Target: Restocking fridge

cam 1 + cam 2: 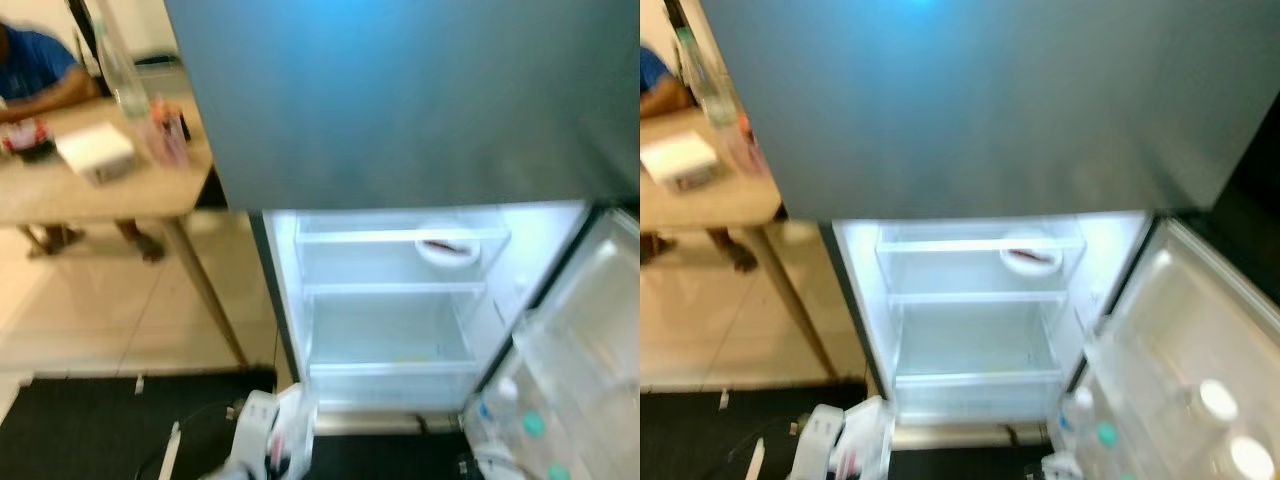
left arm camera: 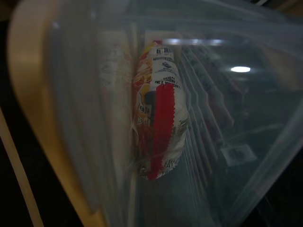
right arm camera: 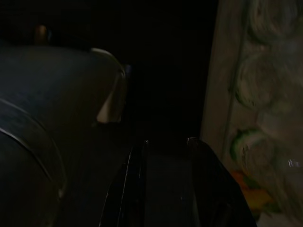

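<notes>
Fridge [image 1: 390, 300]: lower door open, lit shelves, white bowl [image 1: 447, 244] on top shelf | door rack: bottles [image 1: 1218, 400] | Packet [image 2: 158, 127]: red-yellow, inside clear bin [image 2: 71, 118], directly ahead of left wrist camera | Left gripper: finger state not determinable | Right gripper [image 3: 165, 142]: fingers parted, empty, beside rack.

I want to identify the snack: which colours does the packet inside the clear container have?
The packet is white with red and yellow print, clearest in the left wrist view.
</notes>
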